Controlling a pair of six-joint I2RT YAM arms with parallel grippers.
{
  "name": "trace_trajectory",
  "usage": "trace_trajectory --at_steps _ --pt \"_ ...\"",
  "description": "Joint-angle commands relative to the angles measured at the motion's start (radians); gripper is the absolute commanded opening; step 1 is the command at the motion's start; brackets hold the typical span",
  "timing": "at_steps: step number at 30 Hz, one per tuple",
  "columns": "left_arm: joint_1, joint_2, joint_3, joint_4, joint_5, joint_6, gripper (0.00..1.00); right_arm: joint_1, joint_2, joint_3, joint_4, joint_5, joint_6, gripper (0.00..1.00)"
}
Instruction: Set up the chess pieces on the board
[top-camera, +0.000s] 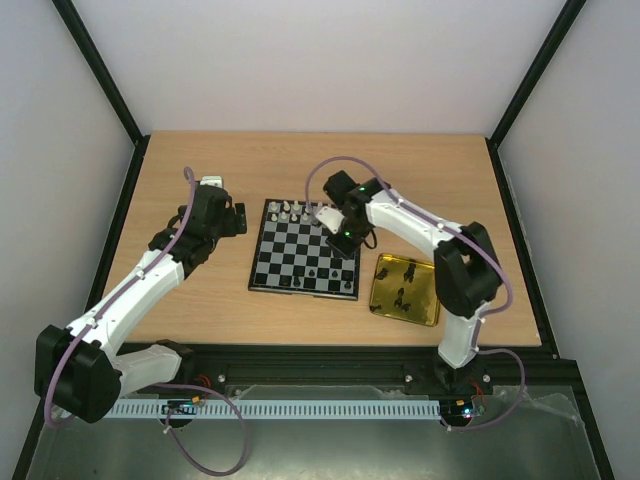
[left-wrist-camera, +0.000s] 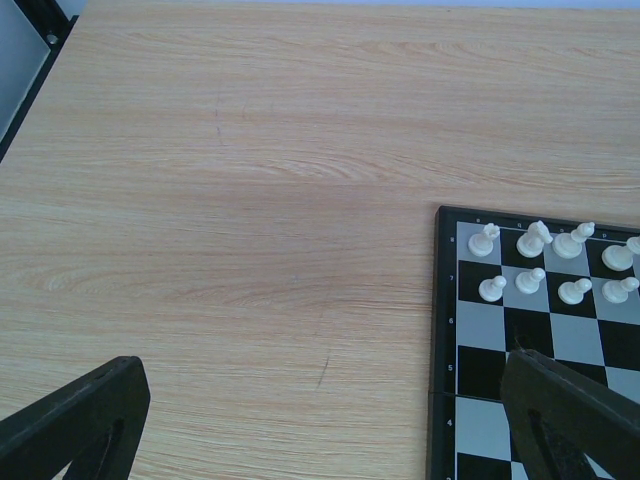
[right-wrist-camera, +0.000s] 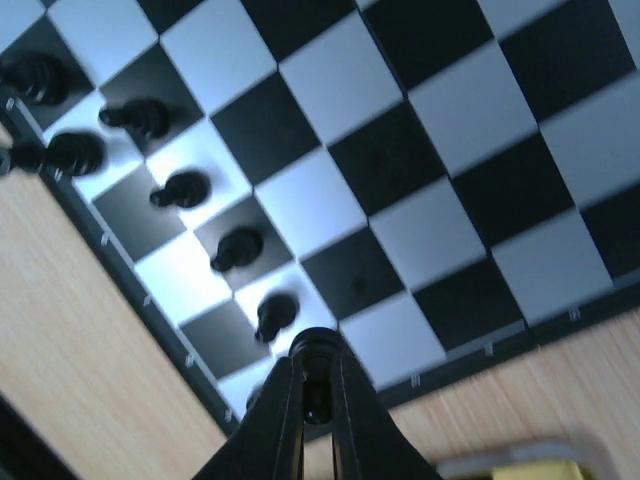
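Right wrist view is showing the right gripper (right-wrist-camera: 318, 350) hanging over the board (right-wrist-camera: 400, 150) near 1 corner, its jaws pinching together on what looks like a black piece (right-wrist-camera: 317, 385) (too dark to name the kind). A row of black pawns (right-wrist-camera: 235, 250) is running along the rim toward the tips, the last 1 sitting just beside them, so the next free square seems to be lying right under the jaws. The left gripper (top-camera: 236, 220) is hovering off the board's opposite side, jaws spread wide and holding nothing, making it the farther arm
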Motion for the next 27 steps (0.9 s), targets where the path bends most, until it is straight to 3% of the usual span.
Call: trace_trajectory --at_steps 1,5,10,15,22,27 --pt "-0.005 -0.014 0.023 0.004 -0.016 0.008 0.99 0.021 0.115 0.095 -0.012 0.026 0.038 0.04" --pt "-0.005 -0.016 0.021 0.007 -0.007 0.012 0.99 0.034 0.199 0.175 -0.018 0.019 0.049 0.04" --pt "-0.005 -0.017 0.018 0.017 0.046 0.031 0.92 0.050 0.234 0.178 0.003 0.024 0.053 0.06" --pt "-0.005 -0.015 0.017 0.019 0.059 0.032 0.91 0.050 0.239 0.155 0.027 0.027 0.050 0.09" --pt "-0.013 -0.011 0.009 0.040 0.128 0.054 0.90 0.044 0.188 0.140 0.033 0.018 0.047 0.20" --pt "-0.059 0.009 0.000 0.062 0.202 0.096 0.88 -0.046 0.078 0.088 0.020 -0.104 0.050 0.23"
